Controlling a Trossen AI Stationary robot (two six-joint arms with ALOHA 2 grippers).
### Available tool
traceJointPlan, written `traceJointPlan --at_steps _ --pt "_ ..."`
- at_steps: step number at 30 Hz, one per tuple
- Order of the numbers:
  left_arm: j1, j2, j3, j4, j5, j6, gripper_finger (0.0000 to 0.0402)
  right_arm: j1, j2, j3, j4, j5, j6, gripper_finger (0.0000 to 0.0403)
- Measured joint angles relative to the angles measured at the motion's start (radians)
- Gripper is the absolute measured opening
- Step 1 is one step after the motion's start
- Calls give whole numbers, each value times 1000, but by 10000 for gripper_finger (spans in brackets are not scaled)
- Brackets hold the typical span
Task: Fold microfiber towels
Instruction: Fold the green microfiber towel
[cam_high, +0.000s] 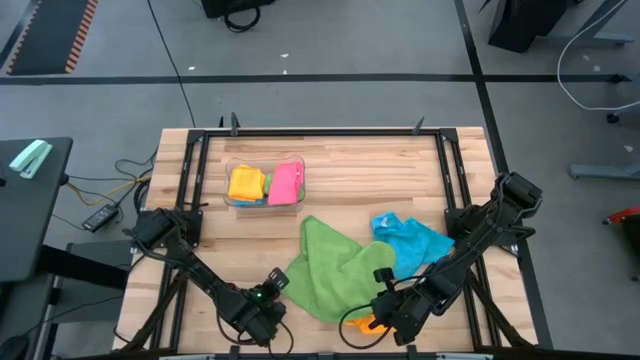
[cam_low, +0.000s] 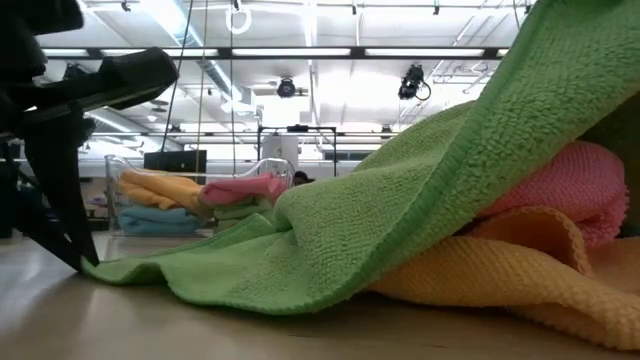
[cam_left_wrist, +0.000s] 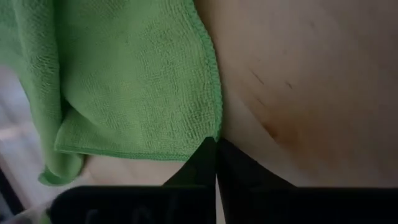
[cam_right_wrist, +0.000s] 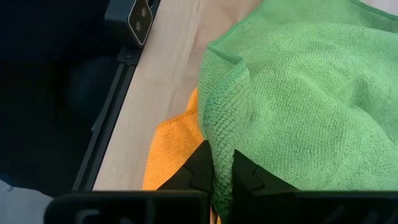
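Ceiling strip lights (cam_low: 300, 50) are casting bright, even light, giving only soft shadows on the wooden table (cam_high: 350, 170). In the low view the near green towel (cam_low: 400, 220) is filling much of the right side slightly blurred, and the left wrist view is looking soft up close.

The high view looks straight down from well above, taking in the whole tabletop (cam_high: 340, 165), both arms and the floor around. The low view sits at tabletop height, very near the green towel (cam_low: 400, 220), facing level across it to the clear bin (cam_low: 190, 200) and the room behind. Each wrist view looks out past its own dark fingers from close range onto that same green towel (cam_left_wrist: 137, 81) (cam_right_wrist: 298, 99), which all four views share.
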Motion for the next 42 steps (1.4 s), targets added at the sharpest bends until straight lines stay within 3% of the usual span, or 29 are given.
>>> traceJointPlan --at_steps 10,14,18,22,27,32,42 --pt "-19 -118 95 -158 12 -115 6 15 -1 16 3 -92 16 27" --pt "5 -181 100 -190 -39 -182 7 20 -1 16 -3 -115 13 27" --pt "33 -205 100 -239 -87 -237 8 21 -10 16 -68 -133 108 27" --pt "67 -212 98 -294 -151 -261 5 27 -16 16 -151 -127 182 27" --pt "177 -206 65 -303 -190 -274 13 18 -16 13 -184 -31 188 37" --pt "260 -206 8 -234 -228 -241 5 17 -16 -26 -186 -23 225 78" --pt "386 -205 -55 80 -261 71 6 17 -16 -78 -263 -23 326 142"
